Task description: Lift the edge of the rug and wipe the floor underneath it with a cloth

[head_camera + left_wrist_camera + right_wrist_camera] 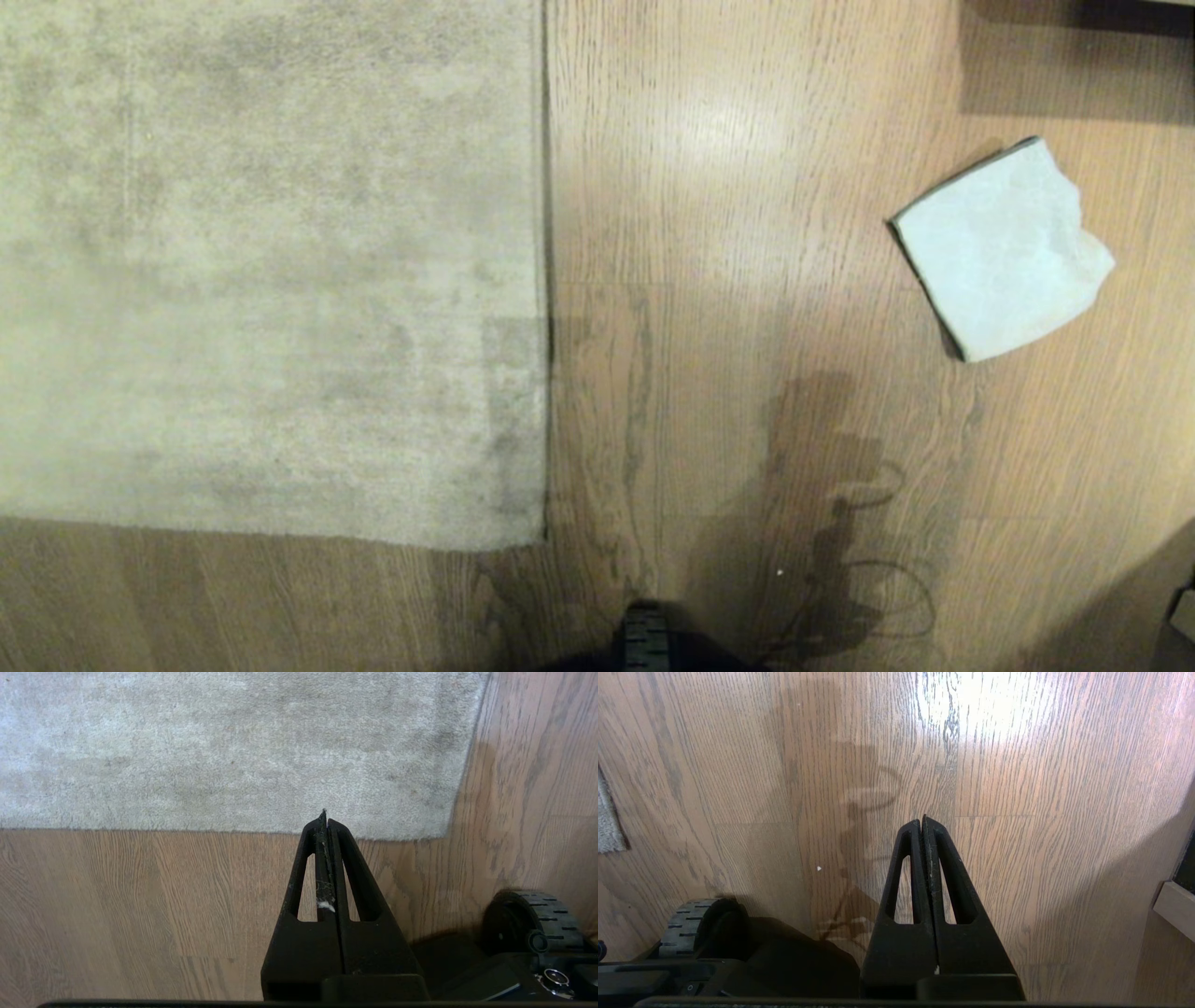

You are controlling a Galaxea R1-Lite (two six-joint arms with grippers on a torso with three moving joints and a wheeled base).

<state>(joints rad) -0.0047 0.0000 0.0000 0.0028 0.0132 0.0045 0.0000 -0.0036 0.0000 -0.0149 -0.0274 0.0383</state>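
Observation:
A mottled grey-beige rug lies flat on the left, and its rug edge runs straight down to a corner. The floor is light brown wooden planks. A pale blue-white cloth lies folded on the floor at the right. Neither arm shows in the head view. My left gripper is shut and empty, hanging above the floor close to the rug's near border. The right gripper is also shut and empty, over bare floor.
A black wheel of my base shows at the bottom centre, also seen as a wheel in the left wrist view. A dark shadowed object sits at the top right. A pale furniture edge stands at the right.

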